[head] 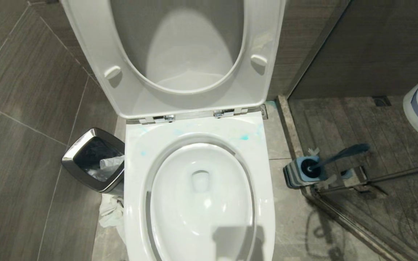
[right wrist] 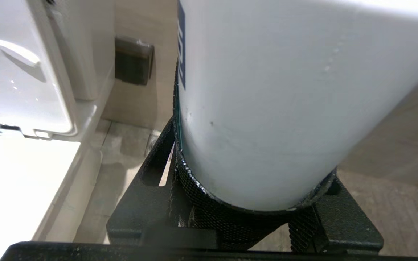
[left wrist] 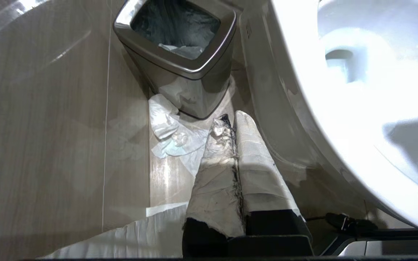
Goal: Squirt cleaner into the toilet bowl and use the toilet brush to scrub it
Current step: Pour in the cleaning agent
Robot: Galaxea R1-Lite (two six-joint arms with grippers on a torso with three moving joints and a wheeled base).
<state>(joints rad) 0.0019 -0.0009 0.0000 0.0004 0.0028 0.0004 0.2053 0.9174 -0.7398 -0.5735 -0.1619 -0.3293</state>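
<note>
Over to the right end effector [right wrist: 249, 214] now: clamped hard round the upper part of a plain white bottle [right wrist: 285, 101], black textured pads hugging both sides. Gripping it well off to the side of the toilet bowl [head: 136, 203], out over the dark shower floor.

Spotting a label on that bottle in the head view: blue and white artwork, swirling shapes, with tiny print beneath, too small to read. Catching only a blue strip with a scrap of white lettering from the right wrist view, unreadable too.

Down to the bowl itself: glossy white, oval, wide open, with seat and lid [head: 172, 54] tipped up against the tank. Dotted along the back rim just below the hinges with cleaner [head: 244, 137], pale turquoise blots and faint smears, the strongest one on the side nearer the right end effector.

Between bowl and right end effector, finding the toilet brush [head: 339, 154]: slim slate-blue curved handle leaning away from the bowl, dark head sunk in a squarish grey-and-blue striped holder [head: 298, 175] on the floor.

And the left end effector [left wrist: 232, 127]: clenched, grasping nothing, white-wrapped fingers [left wrist: 216, 174] pressed together, hanging low just beside the bowl's outer wall. Ahead of it, a steel-rimmed black bin [left wrist: 180, 43] and crumpled white wrapping [left wrist: 172, 134] on the floor.
</note>
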